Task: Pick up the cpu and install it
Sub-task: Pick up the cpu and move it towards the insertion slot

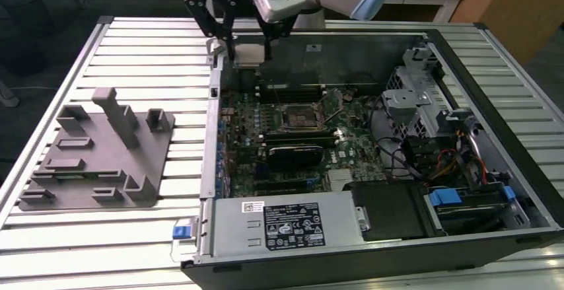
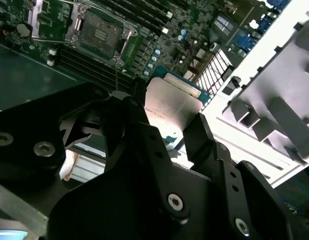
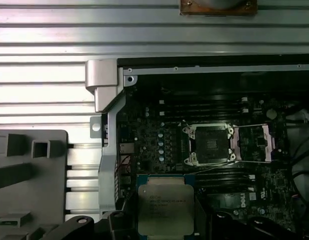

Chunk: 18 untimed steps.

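- The fingers [image 2: 203,139] are clamping the cpu [image 2: 172,107] by two opposite edges, closed just to its width.
- The gripper [image 1: 248,49] is hanging over the case's [image 1: 370,267] far corner, at the exterior view's left.
- The cpu is facing plate-up, well apart from the open socket [image 3: 210,145].
- The fixture [image 1: 97,158] is lying on the table [image 1: 53,237] outside the case.

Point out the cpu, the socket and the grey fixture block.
cpu [image 3: 166,207]: first wrist view, metal top plate.
socket [image 3: 209,145]: first wrist view, its middle.
grey fixture block [image 1: 95,163]: exterior view, flat base.
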Tool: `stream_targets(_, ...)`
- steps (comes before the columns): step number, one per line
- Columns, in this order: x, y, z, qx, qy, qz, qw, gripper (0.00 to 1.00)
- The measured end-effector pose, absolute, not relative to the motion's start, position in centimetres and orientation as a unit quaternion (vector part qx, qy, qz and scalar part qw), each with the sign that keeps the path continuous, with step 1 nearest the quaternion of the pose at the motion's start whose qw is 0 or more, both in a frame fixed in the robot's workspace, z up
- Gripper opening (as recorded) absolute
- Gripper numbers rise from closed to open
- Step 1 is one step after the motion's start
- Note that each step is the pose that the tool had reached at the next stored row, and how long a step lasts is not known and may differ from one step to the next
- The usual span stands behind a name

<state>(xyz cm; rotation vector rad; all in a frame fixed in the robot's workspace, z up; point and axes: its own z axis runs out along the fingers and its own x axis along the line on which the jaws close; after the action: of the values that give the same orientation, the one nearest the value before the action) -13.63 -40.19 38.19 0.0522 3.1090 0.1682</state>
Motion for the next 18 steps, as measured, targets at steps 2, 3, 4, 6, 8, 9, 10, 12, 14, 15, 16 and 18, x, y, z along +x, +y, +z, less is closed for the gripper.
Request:
stream_targets(2, -13.2, -40.1, 38.1, 0.017, 0.998, 0.052, 0.014, 0.54)
stream_targets(3, -13.1, -40.1, 38.1, 0.017, 0.998, 0.051, 0.014, 0.54)
stream_targets(4, -12.8, -40.1, 38.1, 0.017, 0.999, 0.05, 0.014, 0.54)
stream_targets(6, -12.4, -40.0, 38.0, 0.017, 0.999, 0.049, 0.014, 0.54)
stream_targets(8, -12.0, -39.9, 37.8, 0.017, 0.999, 0.048, 0.014, 0.54)
stream_targets(9, -11.8, -39.9, 37.7, 0.017, 0.999, 0.048, 0.014, 0.54)
stream_targets(10, -11.6, -39.8, 37.6, 0.017, 0.999, 0.048, 0.014, 0.54)
stream_targets(12, -11.2, -39.7, 37.4, 0.017, 0.999, 0.048, 0.014, 0.54)
stream_targets(14, -10.9, -39.6, 37.1, 0.017, 0.999, 0.047, 0.014, 0.54)
stream_targets(15, -10.8, -39.5, 37.0, 0.017, 0.999, 0.047, 0.013, 0.54)
stream_targets(16, -10.7, -39.5, 36.8, 0.017, 0.999, 0.047, 0.014, 0.54)
stream_targets(18, -10.4, -39.3, 36.6, 0.017, 0.999, 0.047, 0.013, 0.54)
